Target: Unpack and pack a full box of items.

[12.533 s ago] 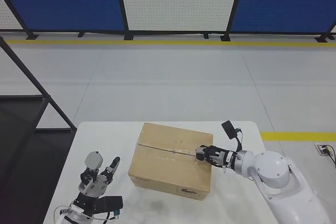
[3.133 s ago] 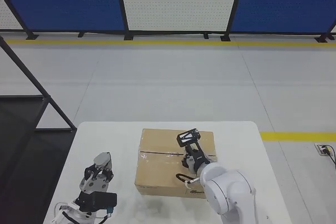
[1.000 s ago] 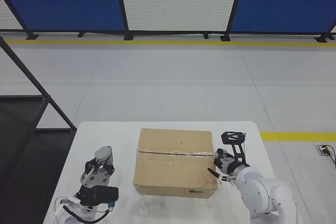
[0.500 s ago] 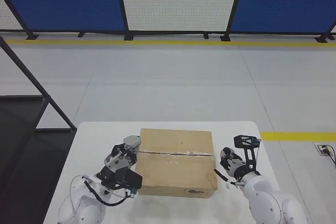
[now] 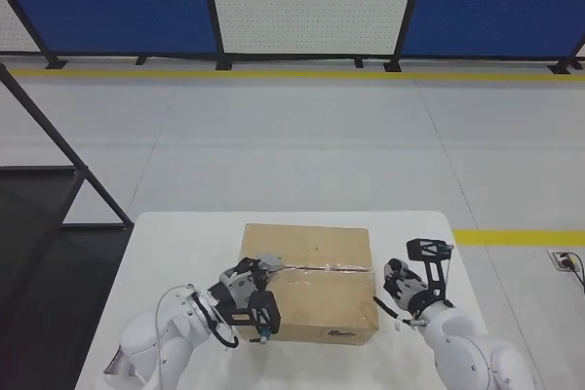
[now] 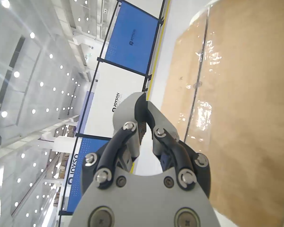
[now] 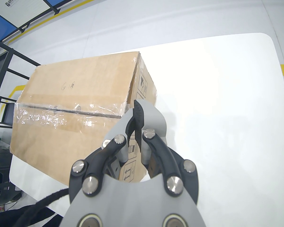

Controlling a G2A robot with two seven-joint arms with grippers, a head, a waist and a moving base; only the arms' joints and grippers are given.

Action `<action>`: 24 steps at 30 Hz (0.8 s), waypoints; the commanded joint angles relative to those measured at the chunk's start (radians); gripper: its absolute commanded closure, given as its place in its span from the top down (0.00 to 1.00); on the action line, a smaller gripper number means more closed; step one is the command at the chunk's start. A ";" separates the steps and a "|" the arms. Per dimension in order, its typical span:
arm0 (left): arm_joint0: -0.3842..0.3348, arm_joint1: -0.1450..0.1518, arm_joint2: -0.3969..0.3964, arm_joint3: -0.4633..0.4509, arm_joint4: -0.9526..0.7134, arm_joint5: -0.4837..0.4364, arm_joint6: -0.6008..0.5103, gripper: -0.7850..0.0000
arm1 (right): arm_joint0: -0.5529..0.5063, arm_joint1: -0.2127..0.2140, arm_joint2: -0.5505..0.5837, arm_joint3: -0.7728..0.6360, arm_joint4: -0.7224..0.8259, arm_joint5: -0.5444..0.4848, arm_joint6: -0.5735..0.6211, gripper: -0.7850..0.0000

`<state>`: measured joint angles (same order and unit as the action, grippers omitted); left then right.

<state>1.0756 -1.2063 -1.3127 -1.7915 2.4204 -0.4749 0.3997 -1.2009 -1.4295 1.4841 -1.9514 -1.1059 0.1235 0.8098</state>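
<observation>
Sitting in the middle of the white surface (image 5: 166, 263), the cardboard box (image 5: 312, 255) is closed, with clear tape running along its top seam. The left claw (image 5: 261, 265) is up over the box's left end, near the seam. In its own wrist view the left claw (image 6: 142, 100) has its fingers pressed tight together with nothing between them, and the box (image 6: 239, 83) lies alongside. Over on the other end, the right claw (image 5: 388, 278) is just beside the box. The wrist view shows that claw (image 7: 137, 106) pinched closed as well and holding nothing, with its tip right at the upper corner of the box (image 7: 73, 109) where the tape wraps over. Whether either tip actually touches cardboard is hard to say. For room, there's a broad bare stretch of surface (image 7: 215, 83) beyond the right end, out to a rounded corner, and a bare strip on the left. The box's far side sits close to the surface's far edge. A black metal rack (image 5: 39, 195) stands off the left side. The left arm covers part of the box's near left corner, and the left wrist view cuts the box off at the frame.
</observation>
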 commanded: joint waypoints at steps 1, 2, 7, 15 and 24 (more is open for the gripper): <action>0.008 -0.003 -0.002 0.015 -0.064 -0.012 -0.011 0.00 | -0.001 0.002 0.006 0.009 0.011 -0.006 -0.007 0.00; 0.002 -0.003 -0.003 0.015 -0.074 -0.022 -0.032 0.00 | 0.000 0.003 0.007 0.013 0.015 -0.009 -0.009 0.00; -0.037 -0.008 0.047 -0.006 -0.061 -0.074 -0.132 0.00 | 0.012 0.007 0.002 0.022 0.018 -0.017 -0.005 0.00; -0.098 -0.014 0.103 0.045 -0.058 -0.170 -0.262 0.00 | -0.004 0.013 0.001 0.015 0.021 -0.019 -0.017 0.00; -0.069 -0.006 0.070 0.042 -0.089 -0.170 -0.290 0.00 | -0.012 0.020 -0.004 -0.006 0.019 -0.020 -0.024 0.00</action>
<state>0.9975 -1.2143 -1.2347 -1.7449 2.3342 -0.6452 0.1093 -1.2131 -1.4103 1.4828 -1.9525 -1.0850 0.1037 0.7874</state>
